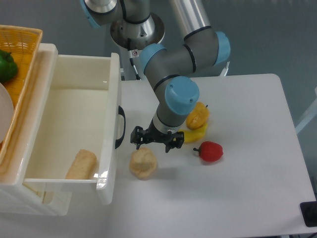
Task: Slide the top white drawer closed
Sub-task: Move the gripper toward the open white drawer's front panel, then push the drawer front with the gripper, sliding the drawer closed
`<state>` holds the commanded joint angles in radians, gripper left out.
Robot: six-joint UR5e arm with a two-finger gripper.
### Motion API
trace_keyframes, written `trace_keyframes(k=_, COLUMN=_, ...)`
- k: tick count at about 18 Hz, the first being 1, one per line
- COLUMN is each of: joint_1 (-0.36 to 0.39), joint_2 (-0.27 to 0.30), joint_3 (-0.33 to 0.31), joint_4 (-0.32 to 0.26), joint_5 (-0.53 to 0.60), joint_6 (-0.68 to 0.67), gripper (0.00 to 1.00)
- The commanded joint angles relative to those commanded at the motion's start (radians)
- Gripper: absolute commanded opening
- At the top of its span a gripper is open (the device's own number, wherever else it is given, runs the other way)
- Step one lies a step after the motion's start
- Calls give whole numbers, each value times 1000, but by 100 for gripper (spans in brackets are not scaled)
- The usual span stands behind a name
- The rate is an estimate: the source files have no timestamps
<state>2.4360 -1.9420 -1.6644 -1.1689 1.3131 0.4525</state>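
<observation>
Pincer on the robot arm points down over the white desk, its two black fingers spread wide with nothing between them. It hangs just right of the drawer's front panel and just above a pale, lumpy bread roll lying on the desk; I cannot tell whether it touches either one.

On the left, the top white drawer stands pulled far out of its cabinet, its deep glossy cream box open to view from above. Its flat front panel faces right toward the arm, with a curved black handle on the outer face. Inside the drawer, near the lower right corner, lies a tan, loaf-shaped bread stick.

Behind the drawer, at the far left edge, a woven yellow basket sits on the cabinet top, holding a green pepper, with the edge of a white plate showing below it.

To the right of the pincer, partly behind the arm's wrist, are a yellow banana and an orange-yellow fruit touching each other. A red pepper with a dark stem lies just beside them, nearer the viewer. A small black object shows at the bottom right corner
</observation>
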Motion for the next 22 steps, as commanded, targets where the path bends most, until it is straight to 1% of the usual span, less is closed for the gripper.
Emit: trace_keyframes(k=22, joint_1=-12, joint_2=21, joint_3=0, joint_4=-8, joint_5=-20, joint_6=0, gripper=100)
